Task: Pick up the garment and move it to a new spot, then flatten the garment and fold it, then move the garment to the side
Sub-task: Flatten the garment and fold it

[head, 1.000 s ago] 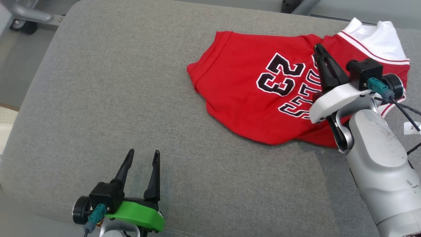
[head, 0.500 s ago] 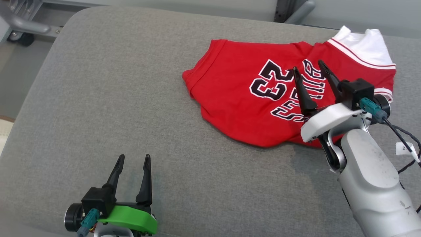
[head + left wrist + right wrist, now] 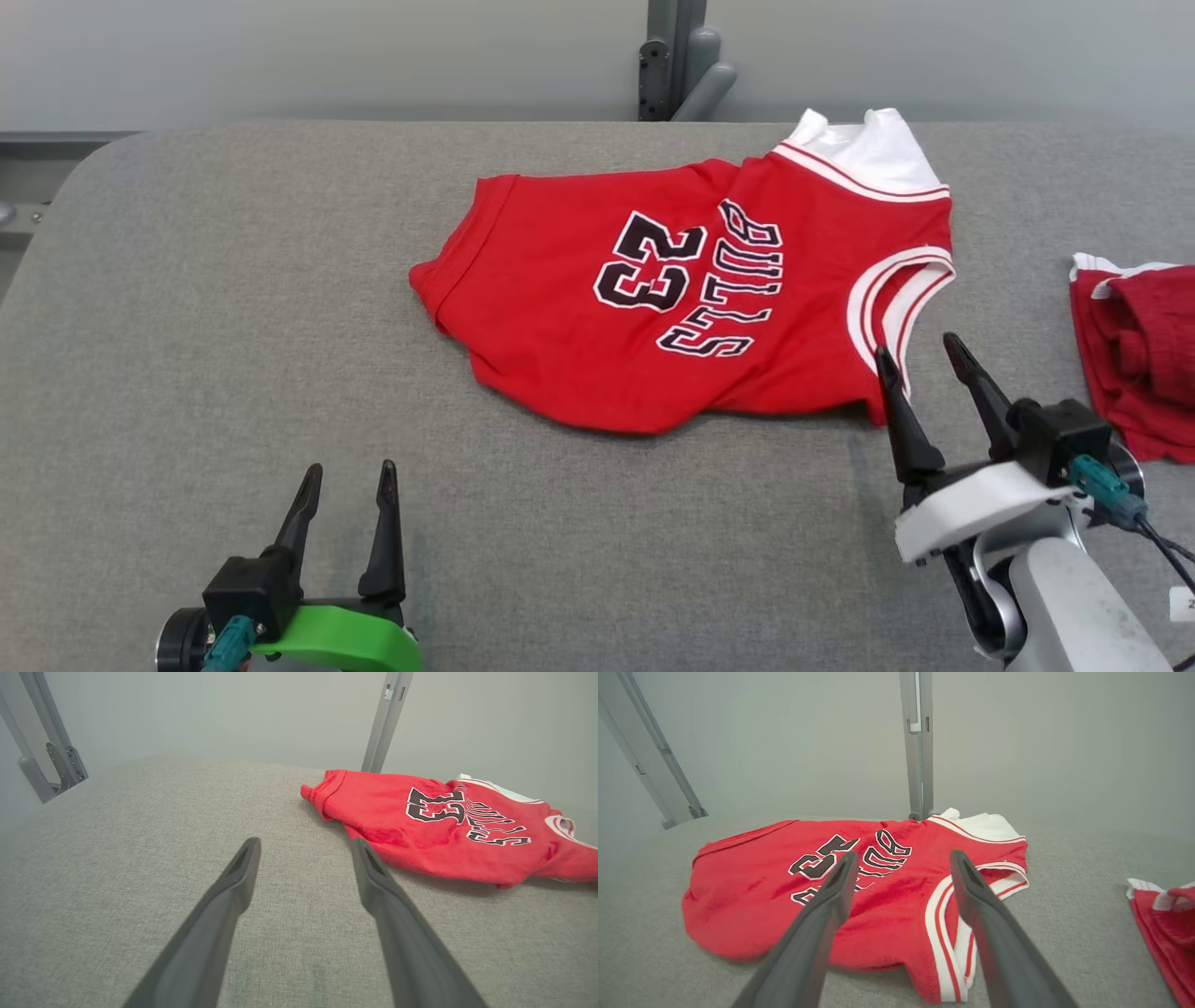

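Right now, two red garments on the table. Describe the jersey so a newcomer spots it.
On the grey padded table, look right of centre, toward the far edge: a red jersey lies spread there. Unlike the bunched red garment at the table's right end, it shows a black 23 and BULLS lettering.

Grey fabric-covered desk (image 3: 233, 327) spans the frame; crumpled red cloth (image 3: 1144, 355) at right edge; grey metal post (image 3: 677, 61) top centre.
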